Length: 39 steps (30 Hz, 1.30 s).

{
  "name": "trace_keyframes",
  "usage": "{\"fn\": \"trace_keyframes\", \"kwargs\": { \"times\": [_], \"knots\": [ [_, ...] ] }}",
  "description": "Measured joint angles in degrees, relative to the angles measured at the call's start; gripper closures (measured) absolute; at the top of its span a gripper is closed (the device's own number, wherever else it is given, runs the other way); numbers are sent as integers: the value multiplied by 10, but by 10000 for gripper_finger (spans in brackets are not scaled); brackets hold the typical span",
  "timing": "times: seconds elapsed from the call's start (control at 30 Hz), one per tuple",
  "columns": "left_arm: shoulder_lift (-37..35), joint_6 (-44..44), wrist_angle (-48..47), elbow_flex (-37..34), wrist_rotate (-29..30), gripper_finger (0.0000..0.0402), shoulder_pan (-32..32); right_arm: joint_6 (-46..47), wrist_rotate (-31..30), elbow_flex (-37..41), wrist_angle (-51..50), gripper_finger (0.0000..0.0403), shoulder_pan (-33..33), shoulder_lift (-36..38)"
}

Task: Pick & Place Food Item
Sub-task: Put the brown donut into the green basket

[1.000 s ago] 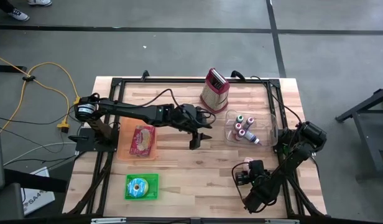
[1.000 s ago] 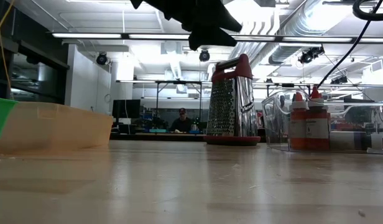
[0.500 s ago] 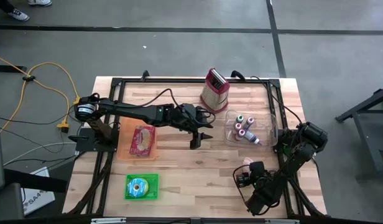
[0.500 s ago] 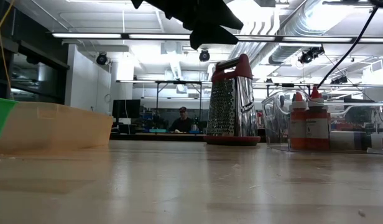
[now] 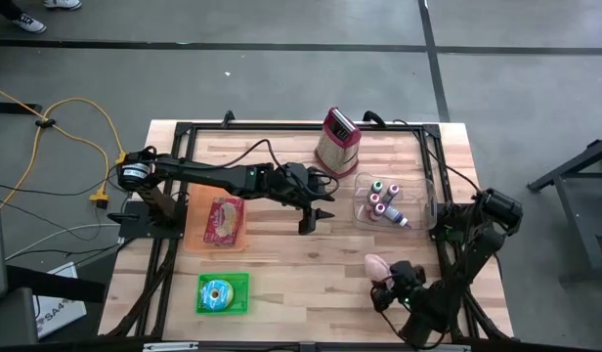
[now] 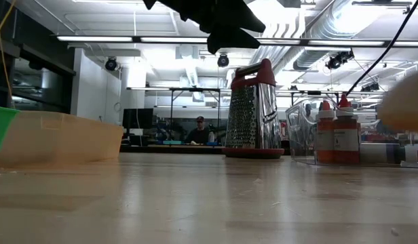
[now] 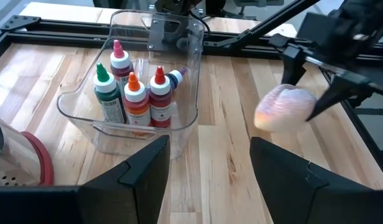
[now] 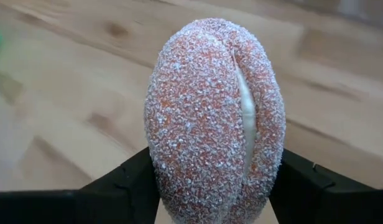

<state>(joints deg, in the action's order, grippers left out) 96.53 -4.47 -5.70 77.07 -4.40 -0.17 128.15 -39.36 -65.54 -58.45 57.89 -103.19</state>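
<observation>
The food item is a pink, sugar-coated pastry (image 8: 216, 112) with a pale seam down its middle. My right gripper (image 5: 382, 274) is shut on it above the table's near right part. The left wrist view shows the pastry (image 7: 283, 107) off the wood, and it appears blurred at the low view's right edge (image 6: 407, 102). My left gripper (image 5: 316, 217) hangs open and empty over the table's middle, left of the clear bin (image 5: 391, 200). My right gripper pinches the pastry's two opposite rounded sides (image 8: 155, 155) between its two fingers (image 8: 126, 183). The fingers slant downward. The pastry stands on edge in the hold, its seam toward the wrist camera, lifted clear of the table.
The clear bin (image 7: 145, 93) holds several small bottles. A red-trimmed metal grater (image 5: 337, 142) stands at the far side. An orange tray (image 5: 223, 220) with a red packet and a green tray (image 5: 223, 293) lie on the left. Bare wood lies between the trays and my right arm.
My right gripper has risen a little, shifted slightly to the left and rolled its wrist. The pastry, nearly hidden under the gripper before, now shows from above and has come into the low view's right edge.
</observation>
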Motion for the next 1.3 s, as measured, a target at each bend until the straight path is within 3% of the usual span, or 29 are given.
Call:
{"fn": "trace_keyframes", "kwargs": {
  "times": [0.13,0.43,0.7,0.87,1.1,1.3],
  "knots": [
    [0,0,0,0,0,184,0,-98,-32,0,40,172,-19,23],
    [0,0,0,0,0,185,0,-409,-35,0,177,172,-103,64],
    [0,0,2,0,0,185,0,-675,18,0,309,172,-181,79],
    [0,0,2,0,0,184,0,-818,84,0,381,172,-216,79],
    [0,0,6,0,0,185,0,-949,128,0,472,172,-242,79],
    [0,0,6,0,0,185,0,-975,130,0,484,172,-242,79]
  ]
}}
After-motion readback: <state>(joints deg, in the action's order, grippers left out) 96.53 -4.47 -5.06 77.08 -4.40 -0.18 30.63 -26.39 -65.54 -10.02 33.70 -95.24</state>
